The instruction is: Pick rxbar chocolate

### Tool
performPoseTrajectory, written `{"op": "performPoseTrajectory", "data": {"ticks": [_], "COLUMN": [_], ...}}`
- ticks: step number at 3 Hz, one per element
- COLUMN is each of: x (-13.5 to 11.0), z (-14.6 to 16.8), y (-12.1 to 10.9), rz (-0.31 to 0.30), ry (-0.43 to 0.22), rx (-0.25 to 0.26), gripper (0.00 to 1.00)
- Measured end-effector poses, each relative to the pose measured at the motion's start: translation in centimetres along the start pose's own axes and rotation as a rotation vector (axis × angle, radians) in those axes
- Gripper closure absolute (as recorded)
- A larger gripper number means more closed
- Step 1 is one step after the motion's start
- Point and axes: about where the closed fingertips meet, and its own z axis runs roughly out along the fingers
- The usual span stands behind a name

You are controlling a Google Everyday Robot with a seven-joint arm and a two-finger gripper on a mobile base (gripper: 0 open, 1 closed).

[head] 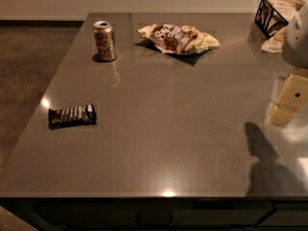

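The rxbar chocolate point(72, 115) is a small flat bar in a glossy black-brown wrapper with pale lettering. It lies flat near the left edge of the grey-brown table point(159, 129). My gripper point(287, 102), cream-coloured, hangs at the right edge of the view, above the table's right side. It is far to the right of the bar and touches nothing. Part of the white arm point(297, 35) shows above it.
A gold drink can point(105, 41) stands upright at the back left. A crumpled tan-and-brown chip bag point(178, 38) lies at the back middle. A black wire basket point(275, 13) with napkins stands at the back right corner. The arm's shadow point(264, 162) falls front right.
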Motion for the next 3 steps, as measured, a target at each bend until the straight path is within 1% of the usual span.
{"op": "performPoseTrajectory", "data": {"ticks": [1, 2, 3], "x": [0.0, -1.1, -5.3], "z": [0.0, 0.0, 1.0], "y": [0.0, 0.1, 0.5], "rz": [0.0, -0.019, -0.057], "ry": [0.0, -0.022, -0.092], "rx": [0.0, -0.022, -0.069], "gripper": [0.0, 0.0, 0.0]}}
